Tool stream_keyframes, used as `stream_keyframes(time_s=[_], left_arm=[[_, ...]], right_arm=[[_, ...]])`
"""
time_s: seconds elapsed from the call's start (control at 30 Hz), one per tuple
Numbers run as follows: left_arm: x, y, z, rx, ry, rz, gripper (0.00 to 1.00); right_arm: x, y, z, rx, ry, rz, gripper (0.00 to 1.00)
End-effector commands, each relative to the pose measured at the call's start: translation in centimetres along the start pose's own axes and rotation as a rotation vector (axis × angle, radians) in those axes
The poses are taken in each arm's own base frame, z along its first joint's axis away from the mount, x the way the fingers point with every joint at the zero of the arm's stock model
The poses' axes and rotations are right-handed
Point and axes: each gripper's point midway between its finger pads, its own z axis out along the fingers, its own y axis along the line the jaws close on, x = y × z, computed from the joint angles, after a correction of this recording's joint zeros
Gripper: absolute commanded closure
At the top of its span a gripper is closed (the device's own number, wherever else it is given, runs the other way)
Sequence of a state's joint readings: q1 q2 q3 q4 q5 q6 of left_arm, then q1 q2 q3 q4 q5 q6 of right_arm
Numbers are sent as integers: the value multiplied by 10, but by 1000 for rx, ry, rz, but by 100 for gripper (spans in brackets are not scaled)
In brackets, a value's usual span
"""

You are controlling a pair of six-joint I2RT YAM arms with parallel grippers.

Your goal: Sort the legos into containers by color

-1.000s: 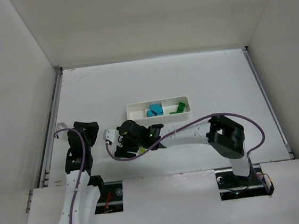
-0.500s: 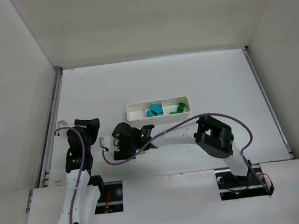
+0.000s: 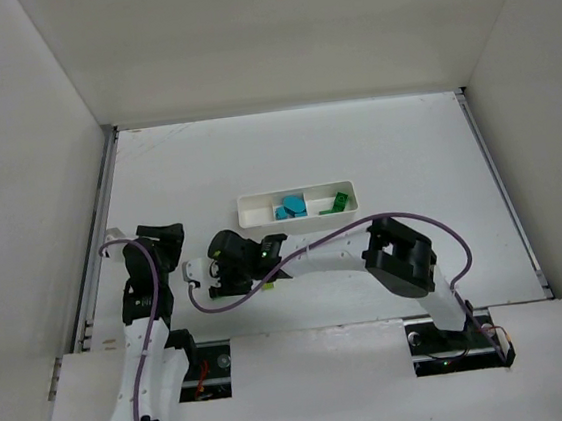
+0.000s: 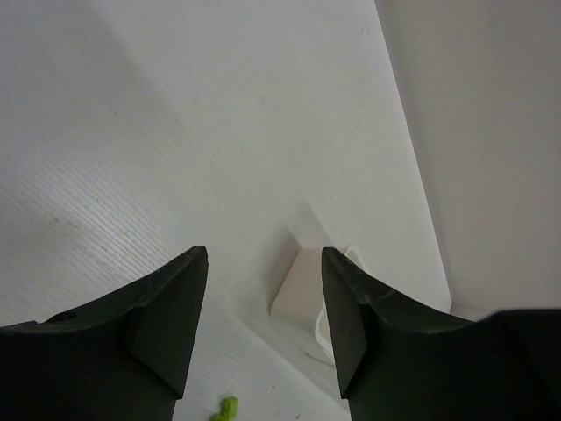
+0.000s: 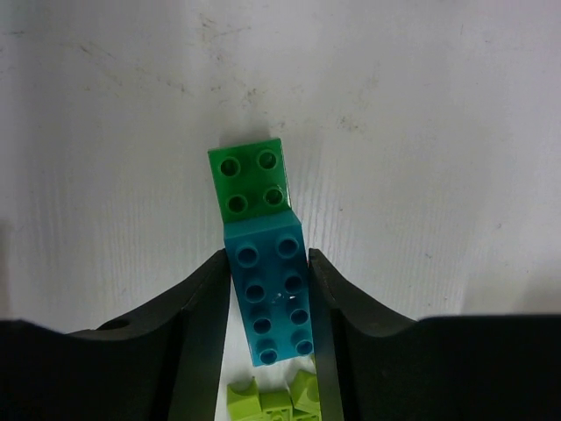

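In the right wrist view, a cyan-blue brick point(image 5: 267, 298) lies on the table with a dark green brick point(image 5: 249, 180) touching its far end. My right gripper point(image 5: 267, 263) is shut on the blue brick, one finger pressed against each long side. Several yellow-green bricks point(image 5: 276, 399) lie just off its near end. From above, the right gripper point(image 3: 199, 272) sits left of centre, in front of the white tray point(image 3: 251, 212). The tray's middle compartment holds blue legos point(image 3: 290, 208) and its right one a green lego point(image 3: 339, 202). My left gripper point(image 4: 263, 263) is open and empty, with a yellow-green brick point(image 4: 226, 408) below it.
White walls enclose the table on three sides. The left arm point(image 3: 154, 249) stands close to the left wall, a little left of the right gripper. A white bracket with a cable point(image 4: 302, 285) sits on the left arm's wrist.
My right gripper has moved down towards the table and its fingers have come together on the blue brick. The left arm has hardly shifted.
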State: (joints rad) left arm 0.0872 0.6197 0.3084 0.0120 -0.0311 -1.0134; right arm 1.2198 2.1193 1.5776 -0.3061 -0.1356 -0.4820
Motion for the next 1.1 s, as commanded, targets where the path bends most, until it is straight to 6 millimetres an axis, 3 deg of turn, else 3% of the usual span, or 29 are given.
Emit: stream_keyframes(time_s=[0.0, 0.17, 0.27, 0.53, 0.63, 0.8, 0.93, 1.07], left_arm=[[-5, -3, 2, 18, -21, -6, 48], [-10, -13, 1, 42, -27, -3, 48], [-11, -21, -1, 63, -25, 17, 47], [-16, -48, -6, 132, -25, 37, 47], [-16, -64, -8, 173, -18, 35, 53], [15, -121, -30, 403, 63, 109, 67], [46, -161, -63, 620, 124, 181, 63], [62, -180, -86, 760, 151, 205, 57]], right_arm=[[-39, -1, -12, -10, -104, -15, 68], [-51, 0, -29, -31, -166, 43, 69], [-47, -14, -45, -15, -184, 142, 69], [-61, -22, -119, -9, -426, 393, 69], [-64, -31, -144, 5, -508, 493, 69], [-66, -48, -184, -28, -660, 751, 70], [-45, -64, -206, -103, -728, 1061, 73], [-40, -68, -230, -180, -837, 1210, 73]])
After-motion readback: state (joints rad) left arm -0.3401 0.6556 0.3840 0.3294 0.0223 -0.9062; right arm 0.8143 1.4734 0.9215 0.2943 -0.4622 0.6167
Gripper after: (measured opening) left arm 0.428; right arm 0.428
